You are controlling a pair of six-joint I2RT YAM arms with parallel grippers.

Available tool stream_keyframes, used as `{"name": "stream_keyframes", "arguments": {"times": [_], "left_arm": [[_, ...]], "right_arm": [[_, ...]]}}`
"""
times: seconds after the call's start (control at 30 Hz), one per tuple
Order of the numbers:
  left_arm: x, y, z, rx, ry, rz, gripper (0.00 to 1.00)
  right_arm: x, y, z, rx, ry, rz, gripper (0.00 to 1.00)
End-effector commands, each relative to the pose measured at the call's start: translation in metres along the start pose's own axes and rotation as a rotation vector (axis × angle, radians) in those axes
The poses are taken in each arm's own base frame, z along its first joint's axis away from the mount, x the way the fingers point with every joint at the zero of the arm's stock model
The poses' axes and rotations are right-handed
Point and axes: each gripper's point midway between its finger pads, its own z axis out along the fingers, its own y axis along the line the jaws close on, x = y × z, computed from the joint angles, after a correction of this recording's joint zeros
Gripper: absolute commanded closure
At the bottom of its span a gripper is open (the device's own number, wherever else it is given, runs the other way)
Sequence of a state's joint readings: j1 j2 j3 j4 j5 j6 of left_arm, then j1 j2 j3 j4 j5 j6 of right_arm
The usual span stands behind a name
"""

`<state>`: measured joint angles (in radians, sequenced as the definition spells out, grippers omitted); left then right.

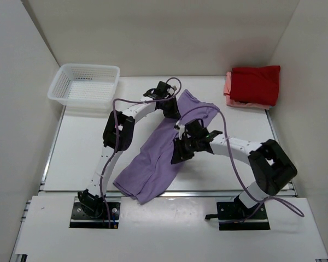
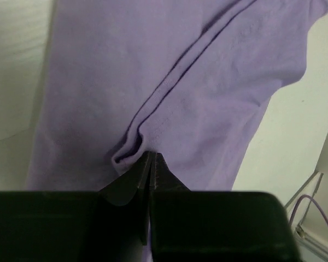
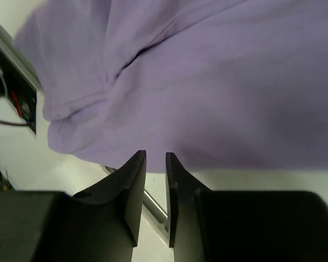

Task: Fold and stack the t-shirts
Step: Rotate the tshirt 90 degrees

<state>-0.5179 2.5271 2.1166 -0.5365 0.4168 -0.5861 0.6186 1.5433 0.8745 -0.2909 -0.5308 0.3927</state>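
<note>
The white table carried everything. The lavender shirt was the biggest piece on it. It ran slantwise from the middle of the table down to the near edge, where its lower end lay bunched between the two arm bases, and its upper end was raised in a hump toward the far edge.

The white plastic basket stood at the far left corner. In the far right corner the red shirt lay folded on top of the pink shirt, which showed only as a strip along the red shirt's left side.

The left gripper was at the upper end of the lavender shirt. Its wrist view showed the fingers pressed together on a pinched fold of the cloth.

The right gripper hung over the middle of the same shirt. Its fingers stood a narrow slit apart with no cloth between them, the lavender cloth spread just beyond the tips.
</note>
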Motion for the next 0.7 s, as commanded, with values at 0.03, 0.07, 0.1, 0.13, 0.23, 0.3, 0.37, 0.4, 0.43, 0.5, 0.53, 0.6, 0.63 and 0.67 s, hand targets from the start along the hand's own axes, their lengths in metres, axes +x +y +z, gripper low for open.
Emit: {"name": "stream_keyframes", "arguments": {"times": [0.03, 0.07, 0.1, 0.13, 0.23, 0.3, 0.37, 0.4, 0.43, 0.5, 0.53, 0.6, 0.63, 0.67], "left_arm": [[-0.021, 0.014, -0.014, -0.082, -0.041, 0.032, 0.88], [-0.022, 0.018, -0.013, -0.087, -0.042, 0.034, 0.89], [-0.025, 0.024, -0.01, -0.102, -0.047, 0.029, 0.88], [-0.021, 0.028, -0.005, -0.115, -0.036, 0.027, 0.88], [-0.019, 0.035, 0.008, -0.143, -0.012, 0.002, 0.89], [-0.032, 0.035, 0.01, -0.146, -0.035, -0.02, 0.89], [-0.038, 0.051, 0.015, -0.162, -0.039, -0.077, 0.89], [-0.044, 0.047, 0.012, -0.153, -0.056, -0.084, 0.88], [-0.044, 0.053, 0.016, -0.166, -0.06, -0.096, 0.9], [-0.056, 0.058, 0.009, -0.18, -0.1, -0.12, 0.89], [-0.061, 0.063, 0.005, -0.191, -0.116, -0.131, 0.89], [-0.068, 0.077, -0.001, -0.232, -0.144, -0.158, 0.89], [-0.073, 0.08, -0.005, -0.236, -0.157, -0.167, 0.9], [-0.083, 0.088, -0.013, -0.247, -0.188, -0.172, 0.9]], "right_arm": [[0.007, 0.03, 0.038, -0.134, -0.016, -0.056, 0.83], [0.013, 0.028, 0.045, -0.108, 0.003, -0.061, 0.84], [0.022, 0.02, 0.05, -0.074, 0.041, -0.034, 0.85], [0.023, 0.012, 0.051, -0.033, 0.04, -0.033, 0.86], [0.025, -0.031, 0.041, 0.145, 0.049, 0.068, 0.86], [0.031, -0.067, 0.029, 0.313, 0.07, 0.119, 0.86], [0.021, -0.082, 0.016, 0.373, 0.061, 0.113, 0.86], [0.02, -0.09, 0.012, 0.413, 0.063, 0.119, 0.86], [0.016, -0.095, 0.007, 0.432, 0.054, 0.114, 0.86], [0.013, -0.104, -0.002, 0.458, 0.056, 0.117, 0.86], [0.017, -0.109, -0.006, 0.468, 0.07, 0.131, 0.86], [0.016, -0.113, -0.011, 0.473, 0.077, 0.13, 0.86], [0.015, -0.115, -0.013, 0.463, 0.08, 0.139, 0.84], [0.015, -0.119, -0.016, 0.462, 0.083, 0.146, 0.85]]}}
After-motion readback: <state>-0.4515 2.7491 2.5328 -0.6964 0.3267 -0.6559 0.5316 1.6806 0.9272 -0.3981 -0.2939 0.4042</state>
